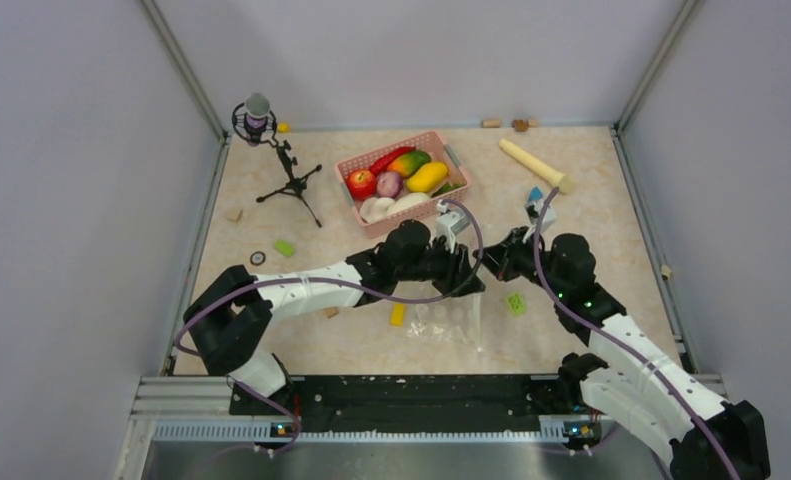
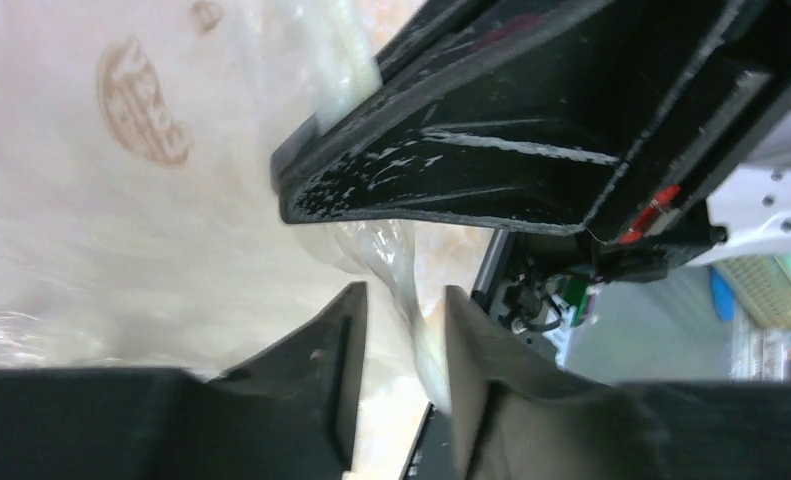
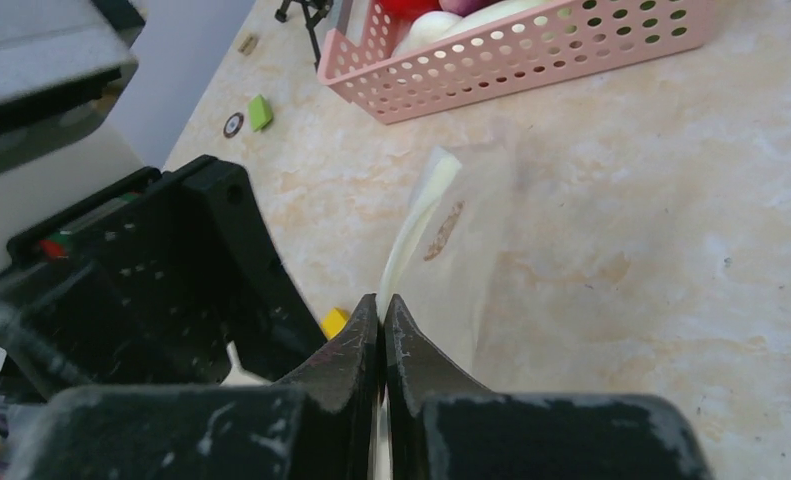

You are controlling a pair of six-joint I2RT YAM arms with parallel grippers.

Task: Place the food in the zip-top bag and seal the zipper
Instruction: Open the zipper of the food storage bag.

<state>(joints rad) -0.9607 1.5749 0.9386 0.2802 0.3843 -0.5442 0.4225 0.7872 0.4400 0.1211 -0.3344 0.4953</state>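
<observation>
My worktop bears a pink basket; left of it a tripod, right a wooden rod, nearer me the zip-top bag.

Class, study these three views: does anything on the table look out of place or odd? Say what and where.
Small blocks lie scattered loose: a green block left of the pink basket, a yellow block and a second green block beside the zip-top bag. A cream rod lies askew far right.

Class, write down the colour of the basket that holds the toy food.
The basket is pink, its wall pierced with small holes; clearest in the right wrist view.
</observation>
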